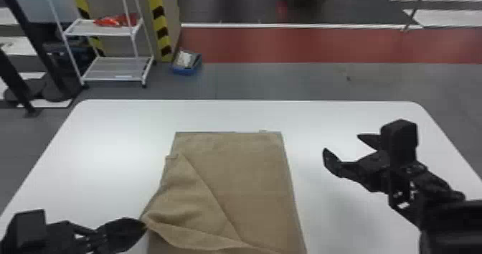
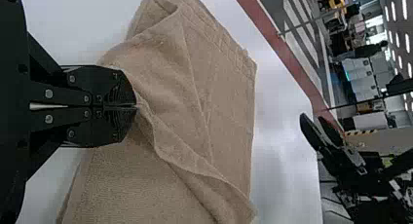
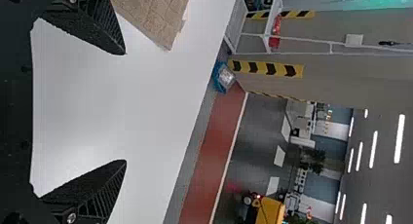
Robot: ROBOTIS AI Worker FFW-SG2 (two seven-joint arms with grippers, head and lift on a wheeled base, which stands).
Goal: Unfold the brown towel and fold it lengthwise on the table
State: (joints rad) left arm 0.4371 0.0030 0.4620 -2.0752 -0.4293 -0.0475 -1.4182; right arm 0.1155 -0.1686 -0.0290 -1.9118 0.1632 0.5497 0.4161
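Note:
The brown towel (image 1: 251,178) lies on the white table (image 1: 118,127), its near left part lifted into a raised, creased flap. At that flap's left corner my left gripper (image 1: 145,225) is closed on the cloth. In the left wrist view the left gripper (image 2: 136,106) pinches an edge of the towel (image 2: 165,73), fingertips together. My right gripper (image 1: 342,147) stands open above the table, right of the towel and apart from it. The right wrist view has the right gripper (image 3: 125,107) with its fingers wide apart, beside a corner of the towel (image 3: 156,14).
Beyond the table's far edge stand a white wire shelf (image 1: 107,68) with red items on it and a blue box (image 1: 186,62) on the floor. A striped yellow and black post (image 1: 159,23) is next to the shelf.

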